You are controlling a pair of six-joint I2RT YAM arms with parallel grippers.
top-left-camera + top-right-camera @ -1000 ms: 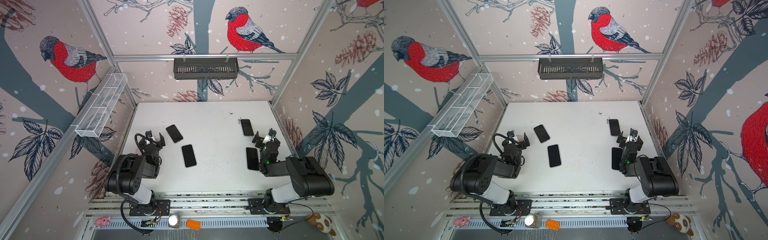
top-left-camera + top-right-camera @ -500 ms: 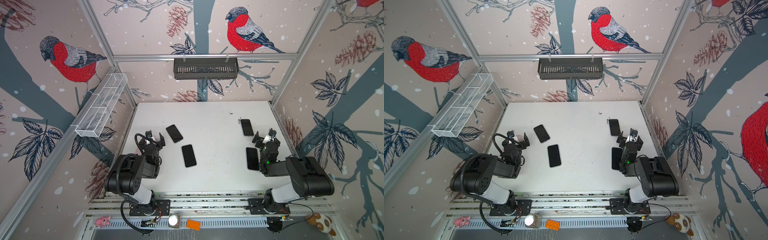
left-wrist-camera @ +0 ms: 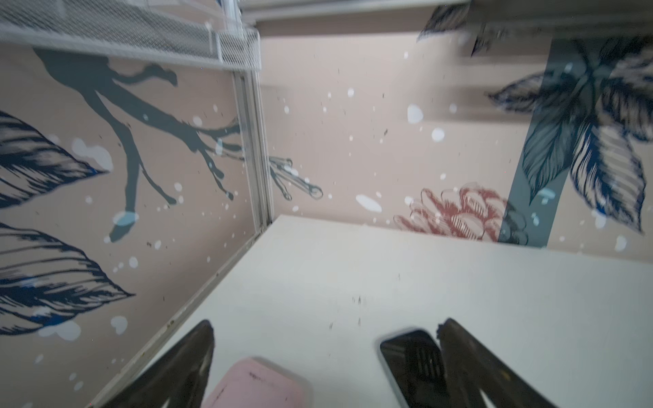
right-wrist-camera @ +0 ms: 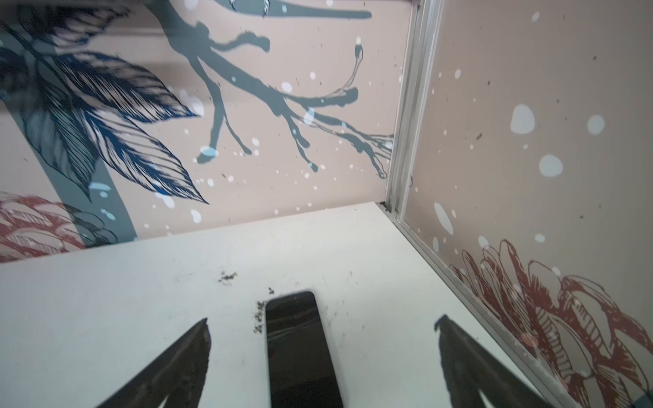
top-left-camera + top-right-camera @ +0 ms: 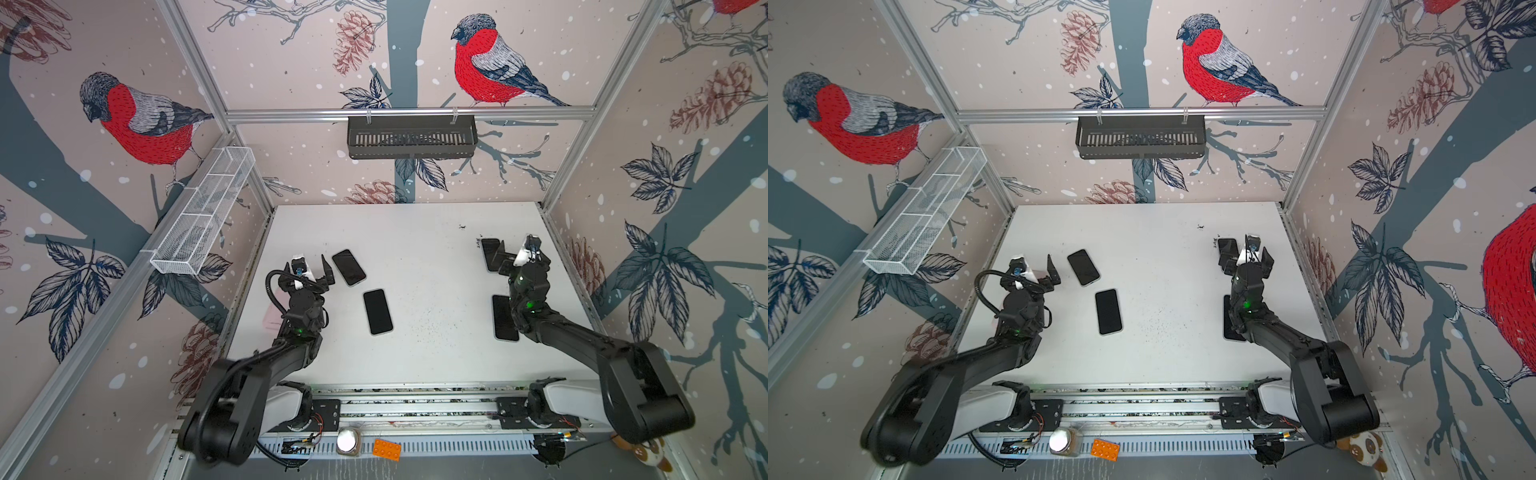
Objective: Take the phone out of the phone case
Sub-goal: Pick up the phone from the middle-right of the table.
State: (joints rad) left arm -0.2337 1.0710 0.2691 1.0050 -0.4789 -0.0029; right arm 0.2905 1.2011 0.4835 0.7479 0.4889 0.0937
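1. Right now the left gripper [image 5: 306,270] hangs at centre left of both top views, its two black fingers spread wide and holding nothing.
2. Beneath it a pink rounded-rectangular phone case [image 3: 261,385] lies flat on the white tabletop [image 5: 415,232], close to the table's left edge. Whether a phone sits inside it I cannot tell.
3. Just right of that gripper lies a black pale-rimmed phone [image 5: 349,267], tilted. A second black phone [image 5: 377,311] rests lower in the frame, nearer the middle.
4. At centre right the right gripper [image 5: 519,259] also has its fingers parted and grips nothing. In the right wrist view a glossy black phone [image 4: 300,349] lies flat in the gap, clear of both fingers.
5. A fourth black phone [image 5: 504,318] lies lower at the right, partly hidden under the right arm.
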